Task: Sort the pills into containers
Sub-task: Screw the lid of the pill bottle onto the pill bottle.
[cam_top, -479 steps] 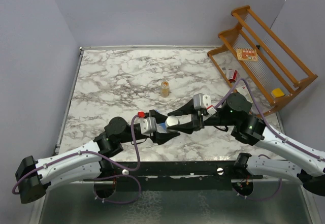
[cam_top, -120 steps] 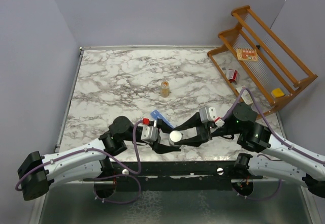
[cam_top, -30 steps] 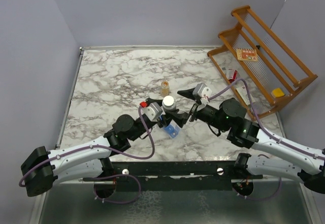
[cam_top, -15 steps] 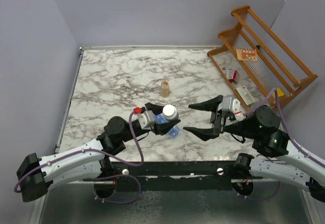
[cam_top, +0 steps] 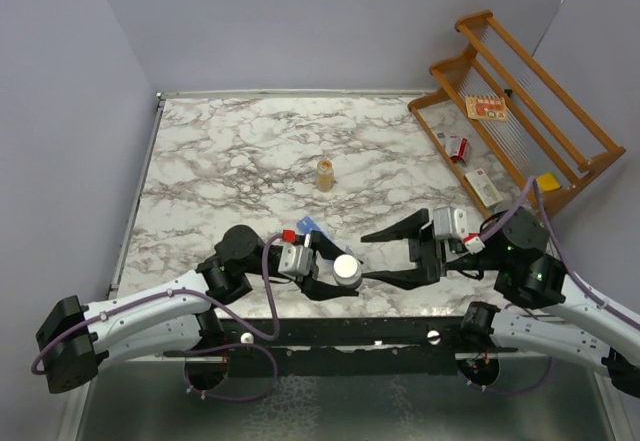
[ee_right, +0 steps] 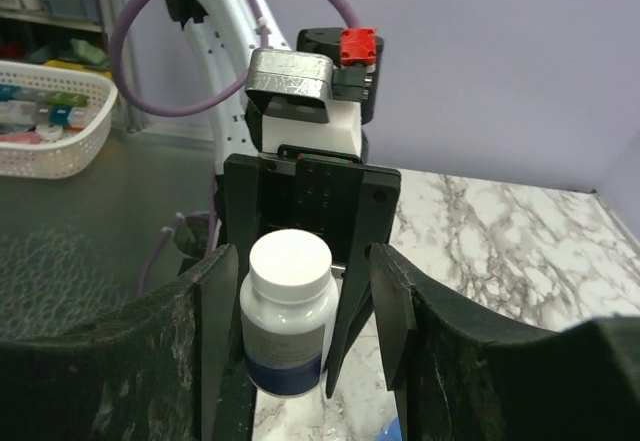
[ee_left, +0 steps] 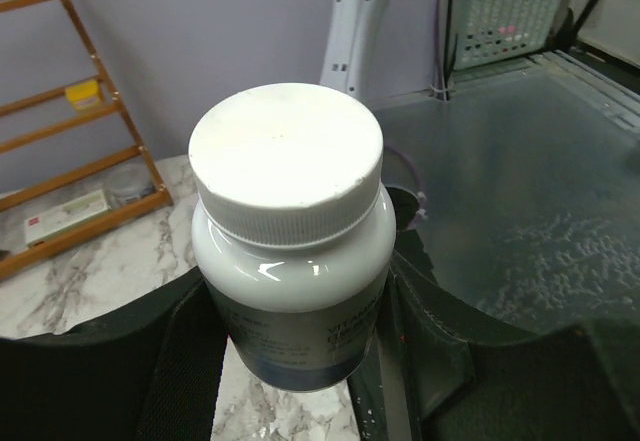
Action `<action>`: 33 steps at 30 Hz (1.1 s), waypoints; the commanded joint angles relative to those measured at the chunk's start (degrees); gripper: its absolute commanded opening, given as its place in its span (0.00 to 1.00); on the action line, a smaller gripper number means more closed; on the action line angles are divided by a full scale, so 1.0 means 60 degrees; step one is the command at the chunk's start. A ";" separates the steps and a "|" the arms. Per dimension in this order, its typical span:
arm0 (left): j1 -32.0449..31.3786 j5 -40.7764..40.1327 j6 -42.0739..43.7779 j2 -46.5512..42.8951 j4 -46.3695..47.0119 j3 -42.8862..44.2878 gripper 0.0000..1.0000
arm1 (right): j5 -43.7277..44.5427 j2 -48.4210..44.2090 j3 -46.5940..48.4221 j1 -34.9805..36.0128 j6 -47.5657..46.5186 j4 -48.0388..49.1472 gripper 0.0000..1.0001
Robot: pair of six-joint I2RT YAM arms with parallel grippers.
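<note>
1. Surface (cam_top: 210,161): white marble pattern with grey veins, enclosed by lilac walls at the left and rear.
2. Left arm (cam_top: 150,306): white links with black joints, reaching from the near left corner toward the middle of the near edge.
3. Containers (cam_top: 309,226): translucent blue strip lying on the surface just behind the left wrist. Only one end shows; the rest is hidden by the arm. Lid positions cannot be made out.
4. Amber bottle (cam_top: 326,173): small, upright, alone near the centre of the surface, well apart from both arms.
5. Left end effector (cam_top: 332,277): clamped on the white-capped bottle. The left wrist view shows a black finger against each side of the bottle body.
6. White-capped bottle (ee_left: 288,261): white body with a dark label band low down, cap on, held off the surface with the cap facing the overhead camera.
7. Right end effector (cam_top: 382,258): fingers spread apart, gripping nothing. The tips point at the held bottle and stop just beside it; in the right wrist view they frame it on either side with a gap.
8. Wooden rack (cam_top: 560,126): orange-brown slatted frame at the far right, leaning against the wall. It holds an orange packet (cam_top: 487,108), a red-and-white item (cam_top: 456,146), a white box (cam_top: 481,183) and a yellow piece (cam_top: 546,182).
</note>
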 commanded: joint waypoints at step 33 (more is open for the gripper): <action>-0.0018 0.0534 0.0204 0.0542 0.0150 0.0539 0.00 | -0.1890 0.1360 -0.0167 0.0044 0.0368 0.0231 0.46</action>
